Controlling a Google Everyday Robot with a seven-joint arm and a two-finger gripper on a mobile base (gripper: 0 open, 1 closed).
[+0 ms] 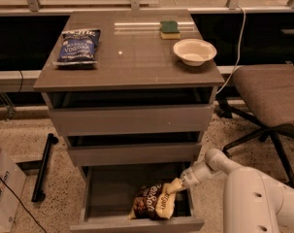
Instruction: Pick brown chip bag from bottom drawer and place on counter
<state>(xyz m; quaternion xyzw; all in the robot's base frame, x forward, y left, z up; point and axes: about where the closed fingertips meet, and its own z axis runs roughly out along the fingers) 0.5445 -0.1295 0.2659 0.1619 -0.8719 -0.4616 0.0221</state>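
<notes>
Claw (178,185): low at the right side of the bottom drawer (107,193), its tip blending into the top corner of the brown chip bag (151,201); I cannot separate them.
Bag's lower edge: hidden behind the drawer front.
Drawer front: cut by the bottom edge.
Chair (272,93): cut off right.
Box (3,191): cut off left.
Upper drawers (132,120): insides too dark for me.

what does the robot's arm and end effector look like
The arm is smooth, glossy white, built of rounded tubular segments with a ball-like joint, widening to a bulky white shell. The end effector, down in the bottom drawer at the brown chip bag, is pale cream. No cables or labels show.
</notes>
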